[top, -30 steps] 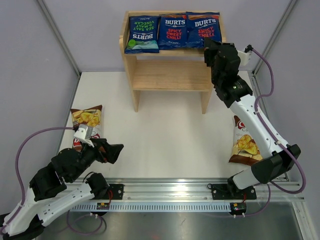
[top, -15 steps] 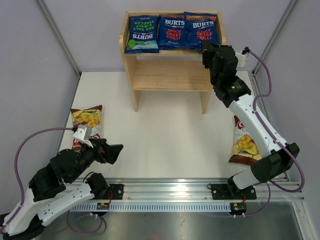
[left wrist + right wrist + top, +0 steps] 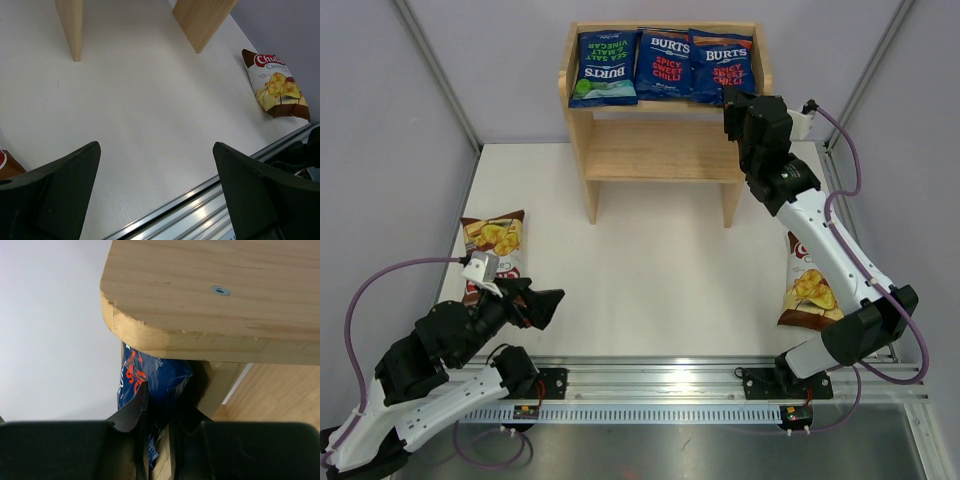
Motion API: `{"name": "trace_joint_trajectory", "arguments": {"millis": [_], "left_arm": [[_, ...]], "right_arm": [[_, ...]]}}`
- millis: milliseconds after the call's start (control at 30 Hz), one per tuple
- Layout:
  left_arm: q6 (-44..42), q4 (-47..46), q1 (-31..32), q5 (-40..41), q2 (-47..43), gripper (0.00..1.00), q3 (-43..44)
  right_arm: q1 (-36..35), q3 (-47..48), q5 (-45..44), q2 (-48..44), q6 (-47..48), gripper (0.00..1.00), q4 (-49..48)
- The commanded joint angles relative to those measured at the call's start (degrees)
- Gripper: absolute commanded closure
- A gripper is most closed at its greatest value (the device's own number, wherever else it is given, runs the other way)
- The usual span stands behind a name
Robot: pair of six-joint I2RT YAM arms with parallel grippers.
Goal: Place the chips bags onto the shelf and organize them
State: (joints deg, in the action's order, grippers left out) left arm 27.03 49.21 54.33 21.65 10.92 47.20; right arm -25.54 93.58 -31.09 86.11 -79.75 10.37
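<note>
Your right tool (image 3: pixel 165 400) is clenched on the rightmost blue bag (image 3: pixel 722 65) on the shelf (image 3: pixel 660 150) top; left tool (image 3: pixel 156 150) hangs released above tabletop (image 3: pixel 650 270)

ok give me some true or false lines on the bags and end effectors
The green-accented blue bag sits leftmost on the top tier of the shelf. True.
Its lower tier holds a brown bag. False: it is bare; the left brown bag and the right brown bag lie on the table.
The left end effector holds a bag. False: it is open and empty.
The right end effector is shut on the rightmost blue bag. True.
</note>
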Motion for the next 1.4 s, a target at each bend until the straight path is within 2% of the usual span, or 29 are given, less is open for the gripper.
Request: {"name": "trace_joint_trajectory", "arguments": {"millis": [0,300,433,467,733,833,1167,1267,1367], "left_arm": [[0.13,-2.8,0.34,1.11,-0.72,0.01,-0.35],[-0.04,-2.98,0.43,0.68,-0.64,0.01,-0.35],[-0.22,-3.07,0.43,0.41,-0.63,0.01,-0.44],[-0.22,-2.98,0.43,0.32,-0.63,0.01,-0.44],[-0.13,-2.98,0.34,0.59,-1.25,0.01,-0.44],[-0.13,-2.98,0.43,0.59,-1.25,0.01,-0.35],[-0.13,-2.89,0.52,0.5,-1.51,0.01,-0.44],[-0.04,-2.89,0.52,0.59,-1.78,0.01,-0.35],[0.04,-2.98,0.52,0.76,-2.13,0.01,-0.44]], "right_arm": [[-0.04,1.86,-3.54,-0.42,0.82,0.98,1.93],[-0.04,3.98,-3.36,1.0,3.37,0.8,3.34],[0.05,5.29,-2.05,0.82,4.68,0.63,6.32],[-0.04,6.34,-1.61,0.91,4.69,0.53,8.33],[0.05,8.28,-1.86,0.47,3.9,0.42,16.77],[-0.04,8.11,-2.05,0.29,4.51,0.38,16.87],[-0.39,7.77,0.33,-1.29,3.11,0.38,19.6],[-0.39,5.05,1.03,-2.52,2.49,0.42,17.14],[-0.47,2.41,1.82,-3.66,1.7,0.56,14.61]]}}
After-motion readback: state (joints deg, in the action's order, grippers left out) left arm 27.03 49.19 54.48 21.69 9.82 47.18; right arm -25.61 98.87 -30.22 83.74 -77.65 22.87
